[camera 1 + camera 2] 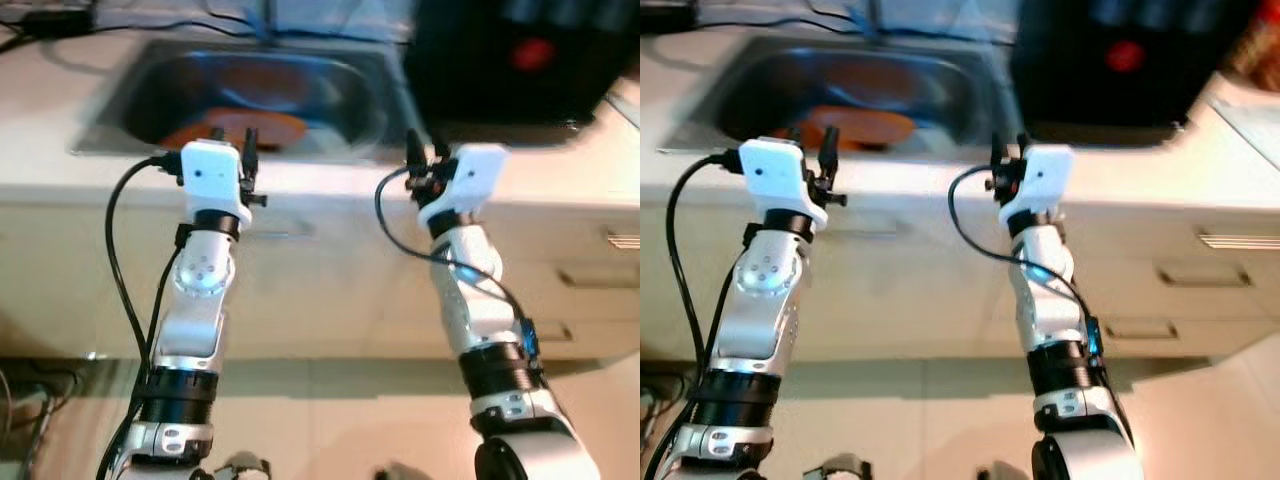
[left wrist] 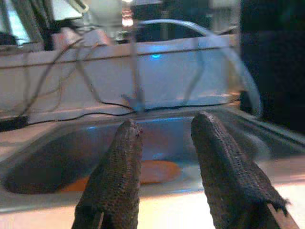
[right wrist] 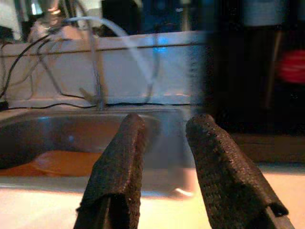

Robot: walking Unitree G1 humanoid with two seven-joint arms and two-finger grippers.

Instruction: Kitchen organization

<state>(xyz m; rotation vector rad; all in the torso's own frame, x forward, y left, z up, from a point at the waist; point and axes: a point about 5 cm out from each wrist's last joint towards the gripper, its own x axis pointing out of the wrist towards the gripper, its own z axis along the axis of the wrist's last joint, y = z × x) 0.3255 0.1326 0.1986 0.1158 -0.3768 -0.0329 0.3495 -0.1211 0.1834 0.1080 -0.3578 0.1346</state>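
The stainless steel sink [image 1: 150, 95], set into the pale beige worktop [image 1: 560, 170], is serving here as the landmark. Inside the sink a flat orange round plate [image 1: 235, 128] is lying on the bottom, close to the front wall of the basin, and something blue is showing behind it, too blurred to identify. The left gripper [image 1: 232, 137] is hovering just in front of the sink's front rim, over the edge of the worktop, and its two black textured fingers [image 2: 119, 176] are standing spread apart with nothing between them. The right gripper [image 1: 425, 148] is hanging near the front right corner of the sink, also above the worktop edge, and its fingers [image 3: 119, 167] are spread as well and are holding nothing. To the right of the sink a large black appliance with a red mark [image 1: 520, 60] is standing on the worktop. Behind the sink a thin metal tap [image 2: 136, 71] is rising in front of a white wall panel [image 2: 167, 71], and black cables [image 1: 60, 20] are lying behind the sink's left side. Below the sink, the beige cabinet drawers [image 1: 590, 275] are showing to the right.
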